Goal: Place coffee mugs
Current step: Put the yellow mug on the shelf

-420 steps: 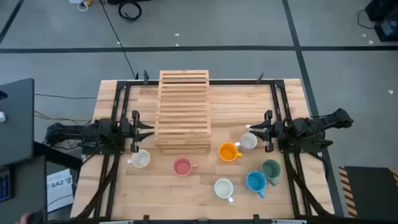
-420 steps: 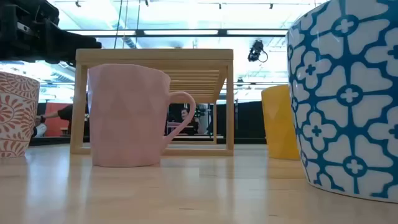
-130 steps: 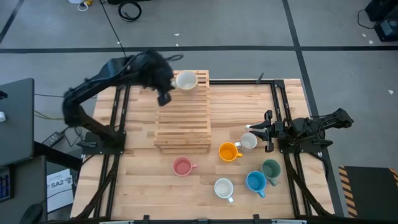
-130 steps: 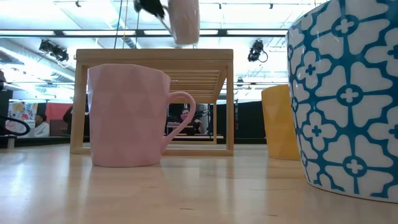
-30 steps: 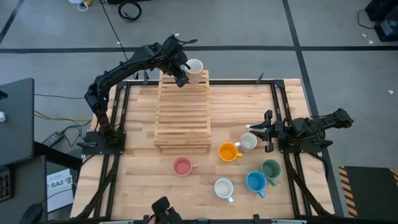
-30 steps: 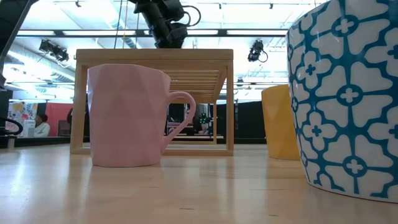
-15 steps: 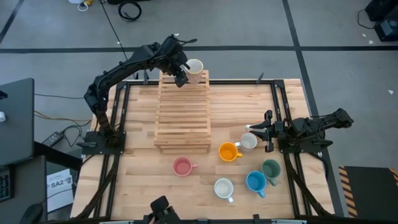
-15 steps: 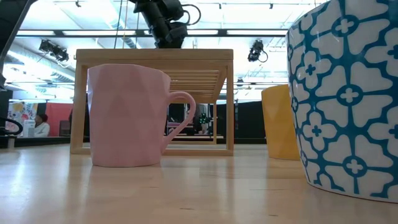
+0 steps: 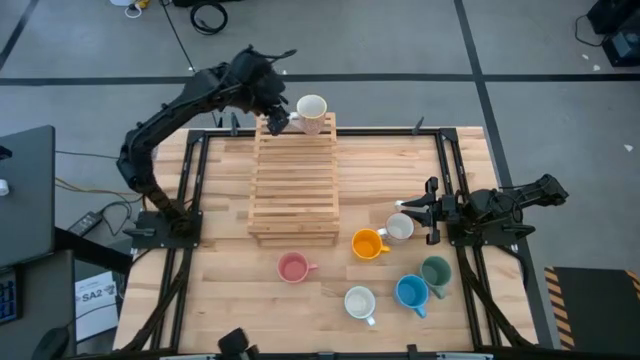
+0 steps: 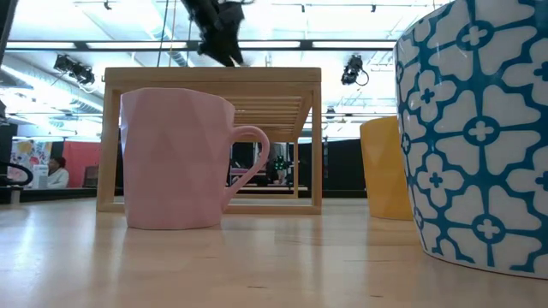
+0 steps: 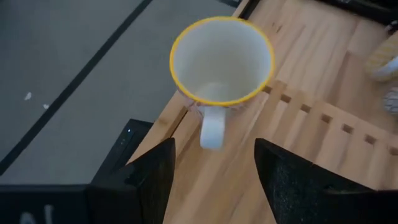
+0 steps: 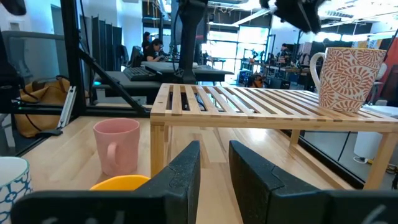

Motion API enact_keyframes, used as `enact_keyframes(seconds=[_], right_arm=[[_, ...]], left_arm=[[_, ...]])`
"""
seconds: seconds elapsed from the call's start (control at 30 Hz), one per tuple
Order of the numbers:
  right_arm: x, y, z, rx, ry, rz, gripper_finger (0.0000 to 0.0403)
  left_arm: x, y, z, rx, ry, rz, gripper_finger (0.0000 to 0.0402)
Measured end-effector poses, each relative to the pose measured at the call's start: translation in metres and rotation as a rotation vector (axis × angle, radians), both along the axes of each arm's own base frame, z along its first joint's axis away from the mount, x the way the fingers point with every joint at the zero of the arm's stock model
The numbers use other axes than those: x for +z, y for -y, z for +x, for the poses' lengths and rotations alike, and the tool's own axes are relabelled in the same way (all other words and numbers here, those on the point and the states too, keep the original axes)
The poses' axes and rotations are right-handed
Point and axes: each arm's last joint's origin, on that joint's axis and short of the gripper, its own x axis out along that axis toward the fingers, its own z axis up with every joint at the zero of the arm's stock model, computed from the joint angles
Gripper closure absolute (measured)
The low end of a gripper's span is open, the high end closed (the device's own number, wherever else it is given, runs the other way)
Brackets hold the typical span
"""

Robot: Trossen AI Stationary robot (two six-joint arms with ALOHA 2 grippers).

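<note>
A white mug with a red pattern and a yellow rim (image 9: 311, 108) stands upright by its base on the far right corner of the wooden slatted rack (image 9: 295, 175). My left gripper (image 9: 274, 119) hangs open just left of it. In the left wrist view its fingers stand apart on the near side of the mug's handle (image 11: 211, 127), touching nothing. My right gripper (image 9: 408, 212) waits raised above the table's right, fingers a little apart and empty, beside a white mug (image 9: 400, 228). Orange (image 9: 368, 244), pink (image 9: 293, 267), white (image 9: 359, 301), blue (image 9: 411, 292) and dark green (image 9: 435, 271) mugs stand on the table.
The rack takes up the table's middle from the far edge to about halfway. Black frame rails run along both sides (image 9: 190, 200) (image 9: 455, 170). The loose mugs cluster at the near right. In the low view the pink mug (image 10: 175, 158) and the blue patterned mug (image 10: 479, 128) stand close.
My left gripper has drawn back from the patterned mug toward the table's left edge and risen a little. The mug stays upright where it was on the rack's far right corner.
</note>
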Motion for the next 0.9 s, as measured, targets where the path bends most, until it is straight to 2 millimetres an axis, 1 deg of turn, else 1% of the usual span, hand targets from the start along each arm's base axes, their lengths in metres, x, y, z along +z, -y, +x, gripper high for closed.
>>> enact_keyframes(seconds=[0.13, 0.2, 0.3, 0.37, 0.47, 0.63, 0.7, 0.77, 0.9], right_arm=[[0.0, 0.0, 0.0, 0.0, 0.001, 0.0, 0.0312], [0.002, 0.0, 0.0, 0.0, 0.016, 0.004, 0.0312], [0.008, 0.0, -0.001, -0.001, 0.079, 0.016, 0.0312], [0.013, 0.001, -0.002, -0.001, 0.131, 0.034, 0.0312], [0.021, 0.001, -0.004, -0.001, 0.216, 0.06, 0.0312], [0.034, 0.003, -0.009, 0.006, 0.363, 0.13, 0.0312], [0.039, 0.003, -0.01, 0.006, 0.377, 0.134, 0.0312], [0.049, 0.003, -0.01, 0.007, 0.384, 0.137, 0.0311], [0.077, 0.003, -0.009, 0.002, 0.389, 0.14, 0.0299]], left_arm=[[0.016, 0.019, -0.022, -0.024, 0.007, -0.023, 0.0175], [0.022, 0.03, -0.032, -0.081, 0.052, -0.059, 0.0175], [0.024, 0.048, -0.049, -0.164, 0.129, -0.095, 0.0175], [0.02, 0.061, -0.06, -0.196, 0.166, -0.086, 0.0175], [0.005, 0.076, -0.075, -0.205, 0.219, -0.062, 0.0175], [-0.02, 0.099, -0.093, -0.237, 0.317, -0.016, 0.0175], [-0.027, 0.106, -0.097, -0.257, 0.341, -0.002, 0.0175], [-0.032, 0.111, -0.1, -0.259, 0.363, -0.01, 0.0175], [-0.04, 0.118, -0.102, -0.277, 0.398, -0.016, 0.0175]])
